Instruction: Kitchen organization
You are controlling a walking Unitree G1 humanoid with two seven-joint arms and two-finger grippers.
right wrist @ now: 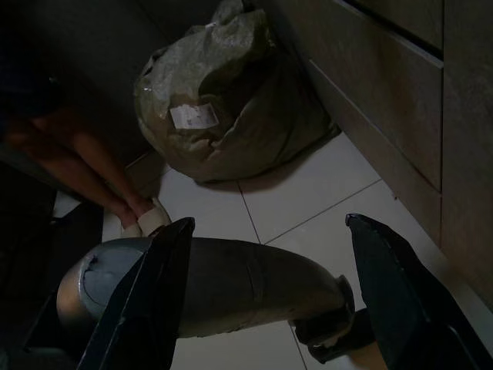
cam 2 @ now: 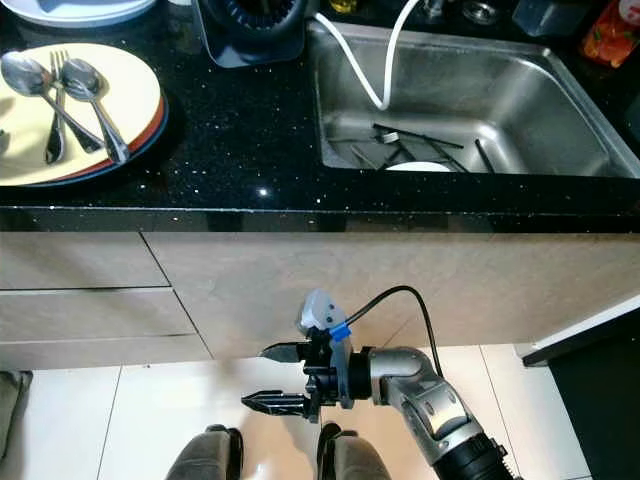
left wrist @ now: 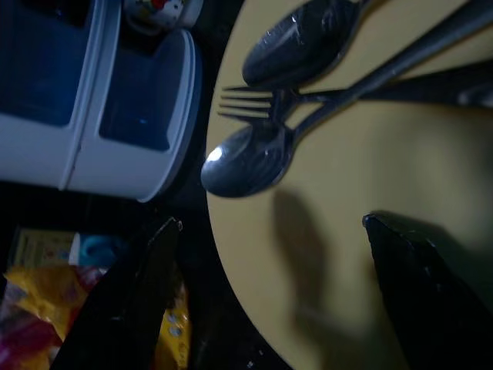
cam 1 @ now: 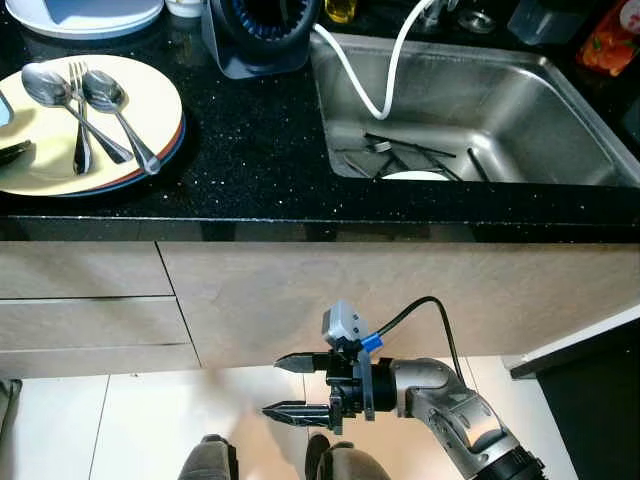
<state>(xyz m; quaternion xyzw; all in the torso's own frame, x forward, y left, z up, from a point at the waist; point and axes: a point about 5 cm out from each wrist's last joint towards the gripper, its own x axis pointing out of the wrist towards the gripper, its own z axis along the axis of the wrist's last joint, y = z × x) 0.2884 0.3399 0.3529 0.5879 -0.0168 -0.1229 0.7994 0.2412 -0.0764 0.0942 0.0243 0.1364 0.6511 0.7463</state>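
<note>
Here, at the far left, the yellow plate (cam 1: pixel 60 140) rests on the black bench (cam 1: pixel 250 150) and carries two spoons (cam 1: pixel 45 85) and one fork (cam 1: pixel 80 120), their handles crossed. The left gripper (left wrist: pixel 269 270) hovers just above this plate; in the left wrist view its jaws stand wide apart and hold nothing, one finger over the plate, the other off its rim. Beyond the rim lie a white container (left wrist: pixel 100 100) and colourful packets (left wrist: pixel 31 308), too dim to identify.

Centre: a dark appliance (cam 1: pixel 260 35) stands at the back of the bench, cut off by the frame's top. Below the bench edge are beige drawer fronts (cam 1: pixel 90 310). The right gripper (cam 1: pixel 300 388) hangs low before them over the tiled floor (cam 1: pixel 130 420), jaws open and empty.

Right: the steel sink (cam 1: pixel 470 110) holds a white hose (cam 1: pixel 375 80), dark utensils (cam 1: pixel 410 150) and the edge of a white dish (cam 1: pixel 415 176), mostly hidden by the sink wall.

The step in hand is judged to be gathering the cutlery. To do it well, the left jaws should straddle the crossed handles and close low, so no piece slides away.

The right wrist view is dark; a grey sack (right wrist: pixel 223 100), a rounded metal part (right wrist: pixel 208 285) of the robot and a person's legs (right wrist: pixel 77 162) can just be made out.
</note>
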